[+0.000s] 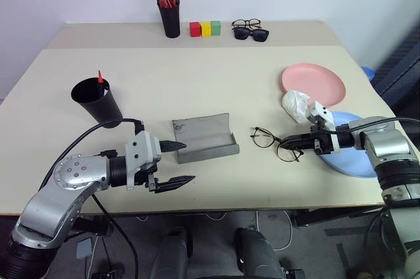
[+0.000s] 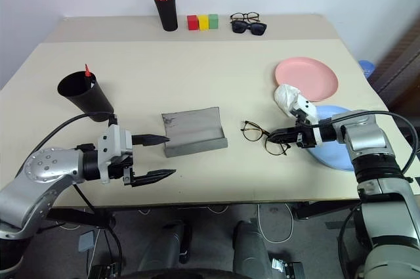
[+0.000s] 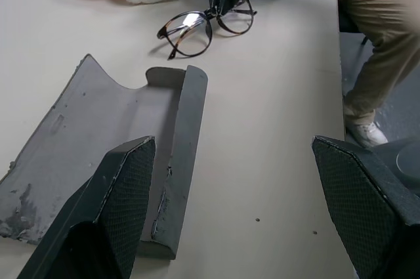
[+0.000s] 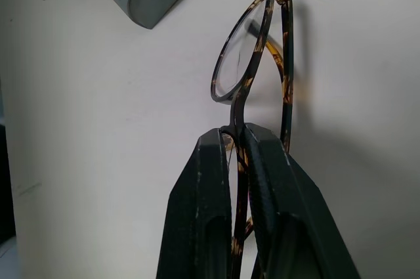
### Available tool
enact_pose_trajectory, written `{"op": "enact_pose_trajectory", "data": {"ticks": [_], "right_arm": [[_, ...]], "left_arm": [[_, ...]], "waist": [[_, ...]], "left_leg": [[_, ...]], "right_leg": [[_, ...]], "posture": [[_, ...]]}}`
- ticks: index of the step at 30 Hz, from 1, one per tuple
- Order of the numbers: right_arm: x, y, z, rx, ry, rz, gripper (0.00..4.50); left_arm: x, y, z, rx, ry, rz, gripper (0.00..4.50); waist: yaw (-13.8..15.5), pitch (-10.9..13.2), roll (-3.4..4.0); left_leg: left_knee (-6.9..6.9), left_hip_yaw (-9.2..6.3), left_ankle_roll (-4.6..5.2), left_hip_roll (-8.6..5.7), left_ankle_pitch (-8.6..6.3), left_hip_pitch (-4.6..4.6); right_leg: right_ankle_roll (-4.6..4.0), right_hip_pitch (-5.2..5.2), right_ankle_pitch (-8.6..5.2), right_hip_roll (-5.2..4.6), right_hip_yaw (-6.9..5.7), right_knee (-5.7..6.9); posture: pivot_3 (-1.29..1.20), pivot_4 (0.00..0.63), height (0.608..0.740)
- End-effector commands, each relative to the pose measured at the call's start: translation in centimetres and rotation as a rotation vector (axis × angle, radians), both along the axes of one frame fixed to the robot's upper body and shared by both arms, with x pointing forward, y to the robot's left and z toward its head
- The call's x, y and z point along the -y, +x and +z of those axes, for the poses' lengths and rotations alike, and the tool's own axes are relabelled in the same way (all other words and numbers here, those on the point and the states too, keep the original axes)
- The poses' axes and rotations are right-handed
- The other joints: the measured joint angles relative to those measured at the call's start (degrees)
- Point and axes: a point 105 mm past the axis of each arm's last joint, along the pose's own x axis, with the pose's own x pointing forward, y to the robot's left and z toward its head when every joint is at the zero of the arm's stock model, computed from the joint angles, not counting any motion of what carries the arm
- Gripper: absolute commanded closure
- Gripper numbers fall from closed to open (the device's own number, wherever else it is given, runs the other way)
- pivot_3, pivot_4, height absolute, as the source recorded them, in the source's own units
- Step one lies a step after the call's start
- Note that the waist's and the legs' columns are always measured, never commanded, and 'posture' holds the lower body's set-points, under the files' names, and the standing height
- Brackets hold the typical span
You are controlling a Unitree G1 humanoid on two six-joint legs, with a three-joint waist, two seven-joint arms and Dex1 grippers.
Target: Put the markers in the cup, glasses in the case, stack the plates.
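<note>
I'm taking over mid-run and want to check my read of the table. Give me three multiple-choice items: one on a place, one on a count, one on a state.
1. Where do the glasses lie?
A. inside the case
B. on the table between the case and the blue plate
C. on the pink plate

2. How many small coloured blocks stand at the far edge of the table?
A. two
B. three
C. five

3. What is the right gripper doing?
A. closed on the glasses' frame
B. wide open over the cup
C. holding a marker

Key:
1 B, the glasses sit on the bare tabletop, right of the open case.
2 B, one red, one yellow, one green.
3 A, the right wrist view shows both fingers pinching the frame near the bridge.
</note>
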Motion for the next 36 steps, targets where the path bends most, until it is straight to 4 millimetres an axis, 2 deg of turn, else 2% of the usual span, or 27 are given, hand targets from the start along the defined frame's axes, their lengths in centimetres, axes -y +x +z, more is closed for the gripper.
{"op": "enact_pose_trajectory", "data": {"ticks": [1,4,14,28,31,35,36], "right_arm": [[-0.69,0.44,0.49,0.034,0.003,0.02,2.79],[-0.93,1.03,0.54,0.081,0.003,0.003,1.37],[-1.58,0.95,0.49,0.041,0.004,0.048,1.37],[-1.28,0.85,0.56,0.033,-0.002,0.046,1.37],[-1.24,0.96,0.61,0.04,-0.005,0.042,2.22],[-1.19,1.1,0.65,0.047,-0.007,0.036,4.25],[-1.15,1.13,0.65,0.048,-0.009,0.035,4.49]], "left_arm": [[0.15,-0.35,0.83,0.038,-0.001,-0.012,0.6],[0.14,-0.39,0.81,0.037,0.0,-0.009,0.6],[0.13,-0.52,0.7,0.037,-0.001,0.003,0.6],[0.13,-0.55,0.68,0.039,-0.004,0.01,0.6],[0.12,-0.53,0.67,0.04,-0.002,0.01,0.6],[0.06,-0.43,0.63,0.041,0.0,0.013,0.6],[0.05,-0.42,0.61,0.04,0.001,0.013,0.6]], "waist": [[0.03,0.0,0.0],[0.01,0.0,0.0],[0.11,0.01,0.01],[0.11,0.01,0.01],[0.11,0.01,0.01],[0.1,0.0,0.01],[-0.07,-0.01,-0.02]], "left_leg": [[0.0,0.0,0.0,0.0,0.0,0.0],[0.0,0.0,0.0,0.0,0.0,-0.01],[0.0,0.01,0.0,0.0,0.0,-0.02],[0.0,0.0,0.0,0.0,0.0,-0.02],[0.0,0.01,0.0,0.0,0.0,-0.02],[0.0,0.0,0.0,0.0,0.0,-0.02],[0.0,0.0,0.0,0.0,0.0,0.0]], "right_leg": [[0.0,0.0,0.0,0.0,0.0,0.0],[0.0,-0.01,0.0,0.0,0.0,0.0],[0.0,-0.01,0.0,0.0,0.0,-0.01],[0.0,-0.01,0.0,0.0,0.0,0.0],[0.0,-0.01,0.0,0.0,0.0,-0.01],[0.0,-0.02,0.0,0.0,0.0,0.0],[0.0,0.01,0.0,0.0,0.0,-0.01]], "posture": [[0.0,0.15,0.74],[0.0,0.15,0.74],[0.0,0.15,0.74],[0.0,0.15,0.74],[0.0,0.15,0.74],[0.0,0.15,0.74],[0.0,0.15,0.74]]}}
